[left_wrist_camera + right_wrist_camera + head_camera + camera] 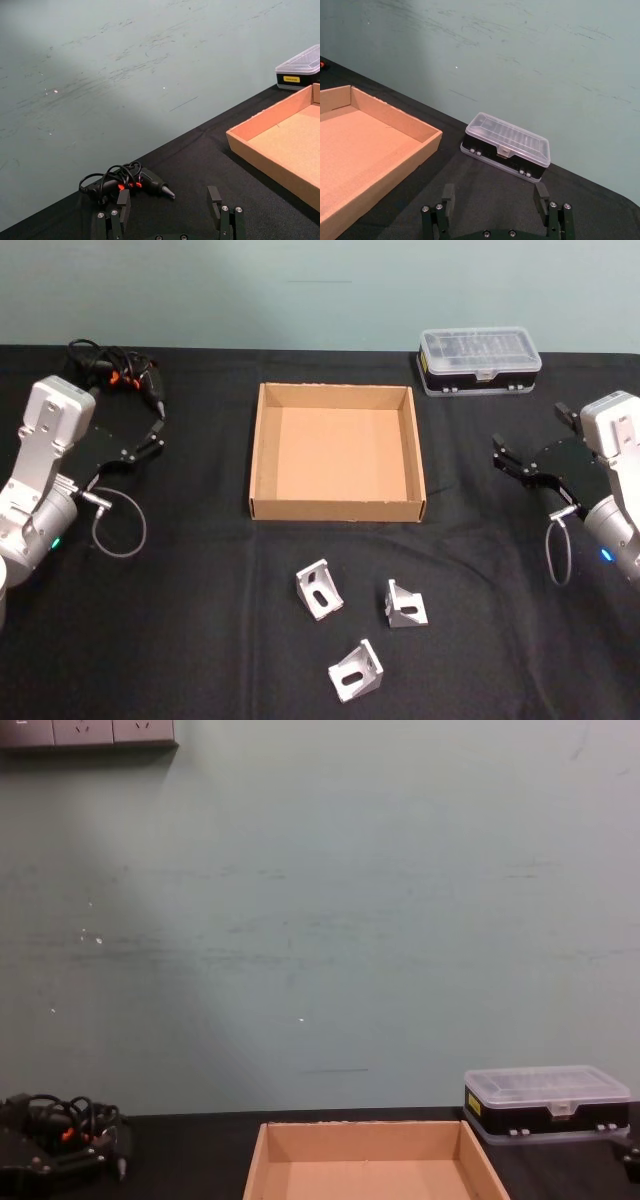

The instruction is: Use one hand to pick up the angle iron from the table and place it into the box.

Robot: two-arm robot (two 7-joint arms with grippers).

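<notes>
As the box (335,508) lies between them, left tool (150,435) and right tool (503,460) hover spread wide.

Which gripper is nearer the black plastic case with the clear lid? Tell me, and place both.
Right. The right gripper hangs close in front of the black plastic case; the left gripper is across the tan cardboard box, on the far left.

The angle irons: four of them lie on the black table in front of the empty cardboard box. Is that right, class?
Not quite. The head view shows three angle irons, not four. They do lie on the black table in front of the empty cardboard box.
</notes>
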